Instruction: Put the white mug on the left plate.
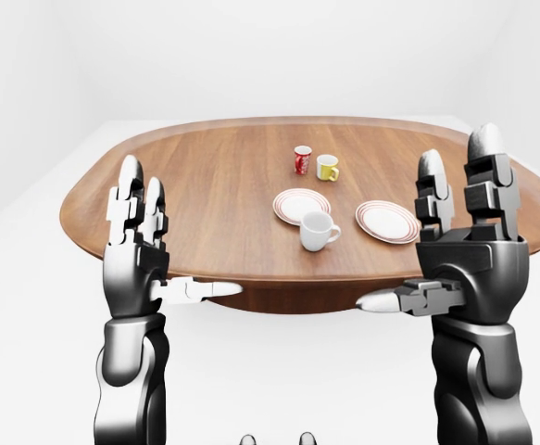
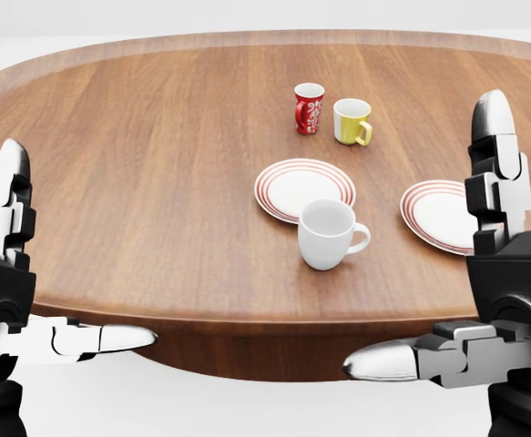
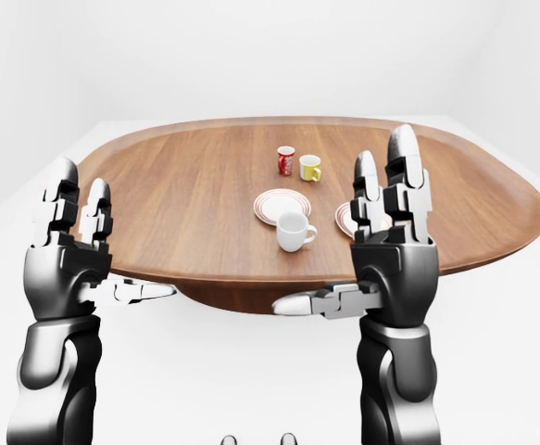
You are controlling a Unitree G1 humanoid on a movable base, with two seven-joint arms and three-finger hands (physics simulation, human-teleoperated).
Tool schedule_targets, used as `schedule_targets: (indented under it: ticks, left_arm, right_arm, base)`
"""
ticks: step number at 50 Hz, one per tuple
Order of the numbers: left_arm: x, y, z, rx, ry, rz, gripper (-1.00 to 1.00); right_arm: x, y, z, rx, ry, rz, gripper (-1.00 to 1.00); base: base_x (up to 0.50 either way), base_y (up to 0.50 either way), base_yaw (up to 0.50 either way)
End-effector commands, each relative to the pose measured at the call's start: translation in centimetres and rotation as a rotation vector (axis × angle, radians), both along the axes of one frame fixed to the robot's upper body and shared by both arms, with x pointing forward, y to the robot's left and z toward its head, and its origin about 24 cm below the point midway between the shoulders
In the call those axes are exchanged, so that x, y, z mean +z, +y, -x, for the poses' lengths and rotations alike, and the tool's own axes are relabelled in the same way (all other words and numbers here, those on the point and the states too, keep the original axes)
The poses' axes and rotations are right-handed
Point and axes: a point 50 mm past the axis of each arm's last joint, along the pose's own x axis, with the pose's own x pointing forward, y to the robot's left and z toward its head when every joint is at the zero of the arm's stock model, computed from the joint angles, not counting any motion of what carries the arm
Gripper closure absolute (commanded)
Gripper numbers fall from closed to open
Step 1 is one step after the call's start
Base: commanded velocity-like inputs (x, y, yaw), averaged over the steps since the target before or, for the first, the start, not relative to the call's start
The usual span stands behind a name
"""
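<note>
Nothing is done yet, as far as I can judge: the plain white ceramic mug stands on the bare wood of the oval brown table, just touching the lower rim of the left red-ringed white plate, not on it. Both hands are raised short of the table edge, holding nothing. The left hand and the right hand have fingers upright and spread wide, thumbs pointing inward. The mug sits well beyond the fingertips, between the two hands and nearer the right one.

Counted: three mugs, white, a red patterned mug and a yellow mug; two plates, the second, a matching right plate, partly behind the right fingers in the head view.
</note>
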Motion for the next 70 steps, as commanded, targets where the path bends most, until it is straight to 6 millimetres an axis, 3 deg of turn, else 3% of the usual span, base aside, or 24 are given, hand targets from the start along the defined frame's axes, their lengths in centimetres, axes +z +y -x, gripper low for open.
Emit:
schedule_targets:
  ticks: [1,70]
  left_arm:
    - [0.15,0.02,0.06,0.0,-0.007,0.002,-1.0]
    - [0.23,0.2,0.09,0.001,-0.012,0.008,-1.0]
  right_arm:
    - [0.12,-0.12,0.27,0.019,-0.013,-0.034,-1.0]
    - [0.38,0.47,0.62,0.058,-0.028,0.004,-1.0]
  base:
    - [0.5,0.0,0.0]
    - [0.5,0.0,0.0]
